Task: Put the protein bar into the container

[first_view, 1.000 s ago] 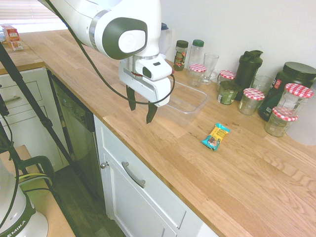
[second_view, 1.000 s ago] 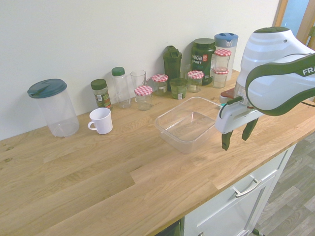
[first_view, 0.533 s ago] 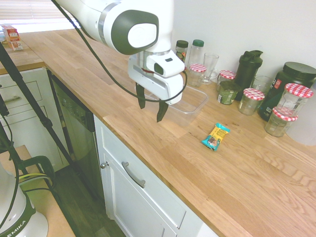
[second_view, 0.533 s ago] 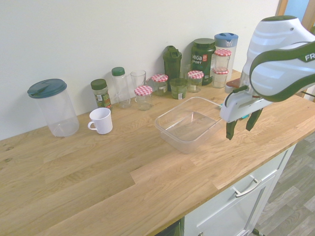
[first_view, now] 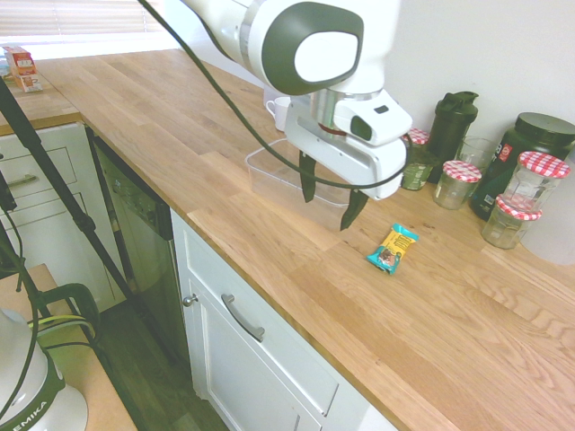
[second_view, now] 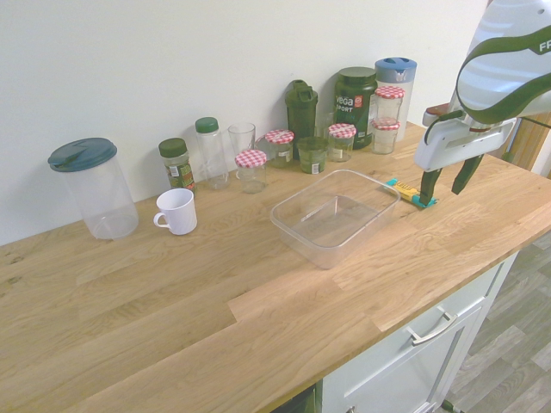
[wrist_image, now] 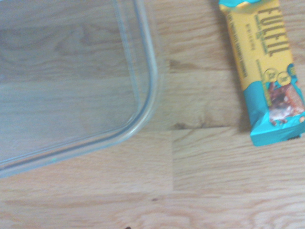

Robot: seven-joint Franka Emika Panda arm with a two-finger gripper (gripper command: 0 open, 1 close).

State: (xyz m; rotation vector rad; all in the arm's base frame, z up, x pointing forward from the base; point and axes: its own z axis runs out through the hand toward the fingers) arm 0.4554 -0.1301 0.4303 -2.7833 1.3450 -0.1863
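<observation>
Your gripper (first_view: 328,196), jaws spread and holding nothing, hangs above the countertop (first_view: 431,305) between the container (second_view: 334,217) and the protein bar (first_view: 392,248).

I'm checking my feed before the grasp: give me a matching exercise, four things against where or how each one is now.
Things:
1. protein bar
2. container
3. pincer
4. white mug

States:
A. open, raised above the counter between the tub and the bar
B. lying flat on the bare wood, beside the tub
C. empty, nothing inside it
D. standing upright near the big lidded jug

Pairs: 1-B, 2-C, 3-A, 4-D
</observation>
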